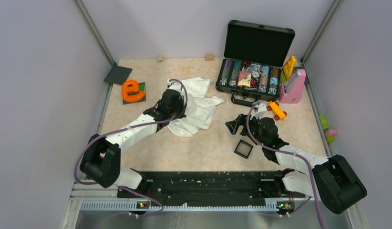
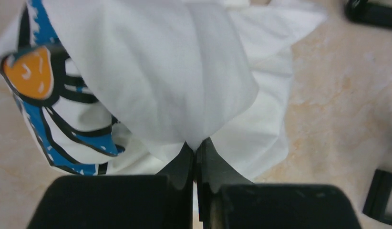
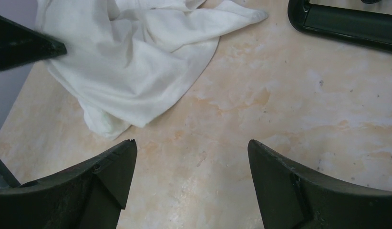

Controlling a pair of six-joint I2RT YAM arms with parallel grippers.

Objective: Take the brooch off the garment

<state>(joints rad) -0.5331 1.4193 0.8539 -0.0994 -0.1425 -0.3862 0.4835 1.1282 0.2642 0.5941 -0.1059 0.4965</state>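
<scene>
The left gripper (image 2: 196, 149) is pressed together on a pinch of white cloth, a raised fold of the garment (image 2: 151, 71). The garment lies crumpled on the desk (image 1: 184, 148) toward the far edge, left of the middle. The right gripper (image 3: 190, 143) stands apart and empty over bare desk nearer the middle, with the garment ahead of it and to its left, not touching. The cloth looks light, thin and limp, so it will likely tent and drag wherever it is lifted; one gripper should pin it while the other works. A blue, black and orange print shows at the left of the left wrist view, but no brooch can be made out in any view. Once found, the brooch is best taken by its rigid body, with the cloth held taut just beside it, since a plain tug could tear the weave.
</scene>
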